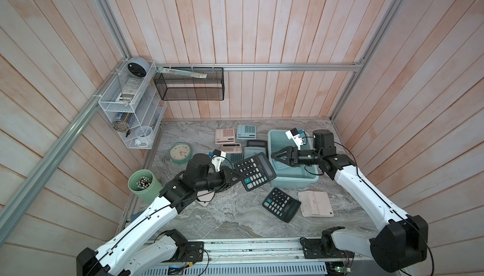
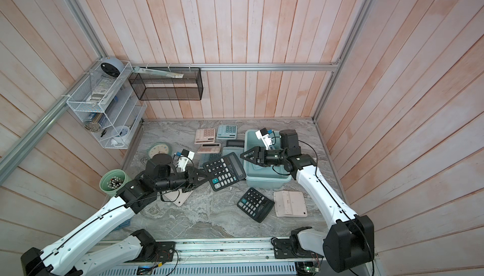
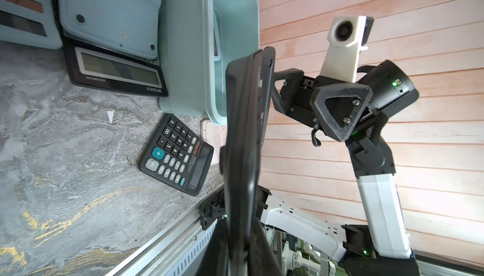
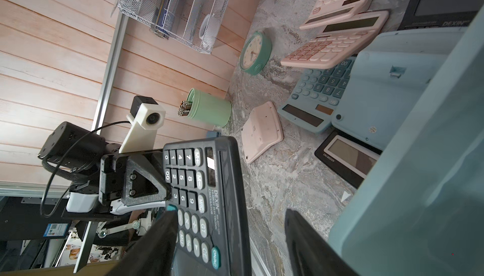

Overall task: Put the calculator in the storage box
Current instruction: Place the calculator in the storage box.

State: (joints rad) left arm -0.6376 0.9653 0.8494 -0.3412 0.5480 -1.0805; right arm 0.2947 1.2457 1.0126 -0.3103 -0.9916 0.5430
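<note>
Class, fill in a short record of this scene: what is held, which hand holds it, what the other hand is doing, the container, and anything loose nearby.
Held item: black desk calculator with grey keys, in the air, tilted
Holding hand: left hand, shut on the calculator's edge
Other hand: right hand, open, above the box, by the calculator's display end
Container: pale teal rectangular plastic storage box; held calculator not yet inside
Loose nearby: second black calculator, flat on the marble tabletop

The calculator point(image 1: 255, 171) hangs just left of the storage box point(image 1: 293, 181), between the left gripper point(image 1: 234, 175) and right gripper point(image 1: 273, 157).
</note>
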